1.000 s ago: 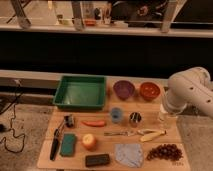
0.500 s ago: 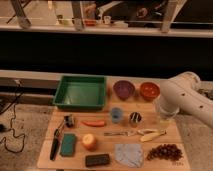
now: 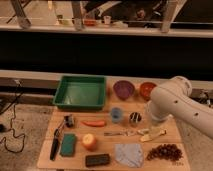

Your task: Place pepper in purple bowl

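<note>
Station observed from the front of the wooden table (image 3: 46,156).

1. Arm: the white arm (image 3: 176,102) comes in from the right and bends down over the right side of the table. The gripper (image 3: 152,119) is at the arm's lower end, well above the boards, just right of a small dark round item (image 3: 135,118) and just above the banana (image 3: 151,135). Whether it is open or closed cannot be told from here (the arm's bulk covers most of it). Nothing can be seen in its hold.

2. Pepper (image 3: 94,123): lying flat on the table near the middle, lengthwise left to right, just below the green tray (image 3: 80,92) and just left of the blue cup (image 3: 116,114). It is well apart from the gripper.

3. Purple bowl (image 3: 123,89): upright at the back of the table, between the green tray and the orange-red bowl (image 3: 147,90). Its inside looks bare. The pepper is not in it.

4. Other items, front rows:
- a round orange fruit (image 3: 89,141) just below the pepper
- a green sponge (image 3: 68,144) to the left of the fruit
- a long dark tool (image 3: 55,142) at the left edge
- a black block (image 3: 97,159) at the front
- a grey-blue cloth (image 3: 129,153) beside the block
- dark grapes (image 3: 165,151) at the front right
- a thin utensil (image 3: 120,133) lying between the cup and the cloth
</note>
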{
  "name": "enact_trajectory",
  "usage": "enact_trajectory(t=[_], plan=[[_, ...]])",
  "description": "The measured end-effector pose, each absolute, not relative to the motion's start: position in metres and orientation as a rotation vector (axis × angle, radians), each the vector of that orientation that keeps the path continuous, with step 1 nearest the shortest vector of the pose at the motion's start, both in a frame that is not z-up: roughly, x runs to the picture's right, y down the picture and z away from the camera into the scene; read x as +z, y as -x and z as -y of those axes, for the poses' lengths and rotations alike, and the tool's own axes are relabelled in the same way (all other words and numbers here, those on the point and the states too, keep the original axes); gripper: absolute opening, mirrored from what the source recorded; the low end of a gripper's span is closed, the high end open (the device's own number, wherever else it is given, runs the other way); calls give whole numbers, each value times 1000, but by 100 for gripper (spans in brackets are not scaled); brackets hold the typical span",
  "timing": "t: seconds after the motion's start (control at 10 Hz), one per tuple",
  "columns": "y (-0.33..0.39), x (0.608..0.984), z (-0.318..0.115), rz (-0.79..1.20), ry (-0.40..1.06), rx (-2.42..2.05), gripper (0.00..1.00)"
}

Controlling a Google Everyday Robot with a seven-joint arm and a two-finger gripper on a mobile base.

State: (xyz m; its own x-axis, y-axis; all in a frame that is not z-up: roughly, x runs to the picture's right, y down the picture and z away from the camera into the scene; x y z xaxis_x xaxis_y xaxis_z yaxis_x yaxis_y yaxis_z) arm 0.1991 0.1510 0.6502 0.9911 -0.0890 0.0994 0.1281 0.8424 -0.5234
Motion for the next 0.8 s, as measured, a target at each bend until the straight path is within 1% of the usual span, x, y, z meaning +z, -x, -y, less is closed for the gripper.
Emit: enact_trajectory(t=[0.3, 0.6, 0.8], plan=[[-158, 644, -157, 143, 551, -168, 80], [-110, 654, -163, 185, 554, -197, 80], [-105, 656, -163, 185, 555, -197, 80]])
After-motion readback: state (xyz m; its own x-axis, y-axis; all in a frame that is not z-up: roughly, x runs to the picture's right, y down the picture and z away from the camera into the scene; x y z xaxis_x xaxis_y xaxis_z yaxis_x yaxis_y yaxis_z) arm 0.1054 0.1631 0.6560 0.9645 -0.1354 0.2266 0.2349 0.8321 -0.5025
